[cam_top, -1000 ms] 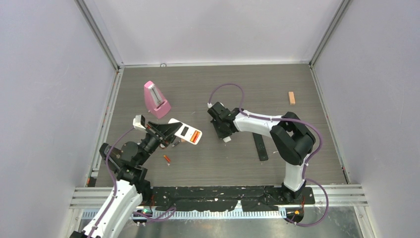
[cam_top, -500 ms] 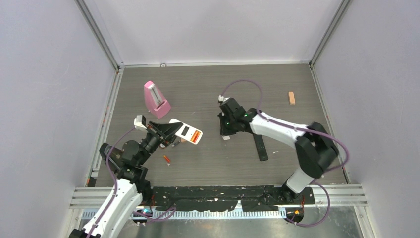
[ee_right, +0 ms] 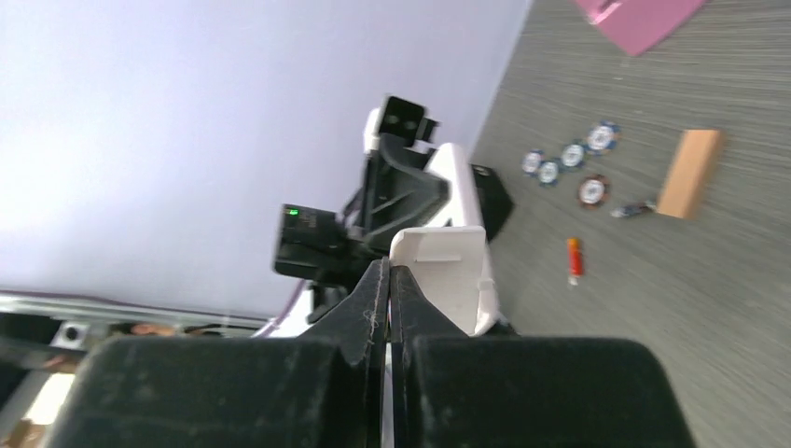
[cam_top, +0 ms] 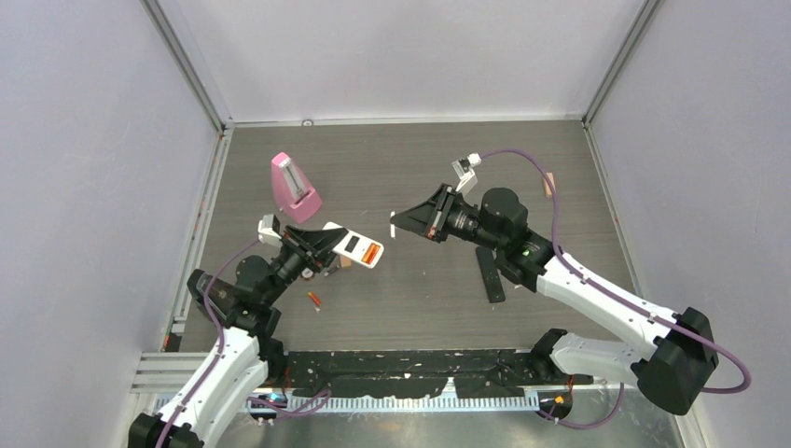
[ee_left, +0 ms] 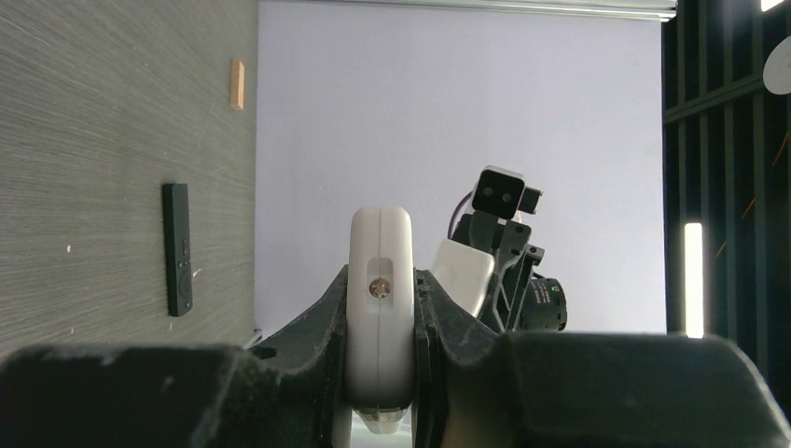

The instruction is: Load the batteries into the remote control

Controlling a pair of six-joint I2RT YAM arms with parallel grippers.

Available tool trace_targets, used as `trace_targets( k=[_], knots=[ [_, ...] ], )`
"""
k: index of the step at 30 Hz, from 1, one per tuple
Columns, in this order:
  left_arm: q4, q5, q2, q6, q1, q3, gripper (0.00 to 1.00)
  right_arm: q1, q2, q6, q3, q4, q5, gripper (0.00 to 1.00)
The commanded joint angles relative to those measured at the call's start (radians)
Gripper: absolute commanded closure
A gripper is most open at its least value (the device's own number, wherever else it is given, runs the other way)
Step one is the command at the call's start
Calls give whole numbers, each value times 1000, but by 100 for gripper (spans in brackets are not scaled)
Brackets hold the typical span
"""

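My left gripper (cam_top: 322,247) is shut on the white remote control (cam_top: 350,245), holding it off the table; in the left wrist view the remote (ee_left: 381,308) stands edge-on between the jaws. An orange-red battery (cam_top: 371,252) lies in its open compartment. Another battery (cam_top: 315,300) lies on the table below it, also visible as the battery (ee_right: 575,258) in the right wrist view. My right gripper (cam_top: 410,222) hovers to the remote's right, pointing at it and shut on a thin white cover (ee_right: 443,271).
A black remote (cam_top: 489,273) lies under the right arm. A pink metronome (cam_top: 295,187) stands at the back left. A tan block (cam_top: 549,183) is at the back right, another tan block (ee_right: 688,173) and several round discs (ee_right: 569,159) near the left arm.
The right arm has risen from the table and swung round to face the left gripper, carrying the white cover. The left gripper with the remote has barely shifted.
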Motion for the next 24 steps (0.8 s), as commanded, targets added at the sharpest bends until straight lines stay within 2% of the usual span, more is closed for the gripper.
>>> trace_targets(
  k=[1,12,24],
  knots=[
    [95,4,11,-28,3,63,100,27,-12,204,8,287,-49,94],
    [154,2,33,-100,3,81,100,153,114,300,33,498,-3,94],
    [151,1,8,-139,3,84,100,167,120,264,32,424,43,94]
  ],
)
